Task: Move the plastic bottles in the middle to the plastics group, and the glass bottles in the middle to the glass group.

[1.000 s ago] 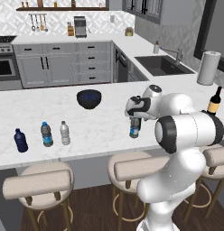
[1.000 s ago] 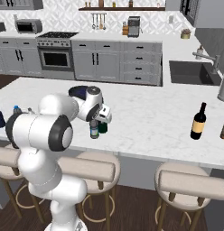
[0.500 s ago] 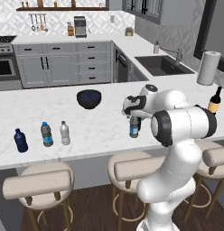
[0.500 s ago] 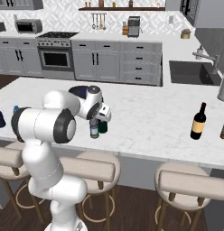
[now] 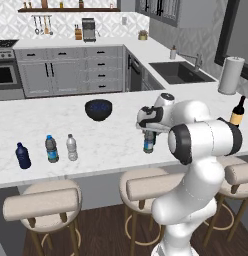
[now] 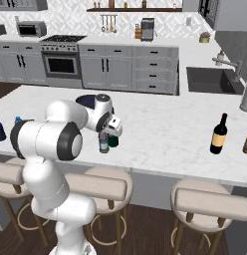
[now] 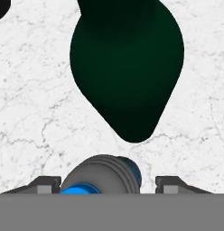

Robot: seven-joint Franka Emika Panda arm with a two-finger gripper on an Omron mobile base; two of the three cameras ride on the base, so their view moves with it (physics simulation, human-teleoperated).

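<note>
The blue-label water bottle stands mid-desk, just beside the dark green wine bottle. The claw hangs over it, one fingertip on either side of the cap; whether it grips, I cannot tell.

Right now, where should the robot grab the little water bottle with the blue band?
Probably just under the cap, coming straight down from above. The water bottle stands upright on the counter, its top between the pincer fingertips, while the green bottle stands close by on one side.
</note>
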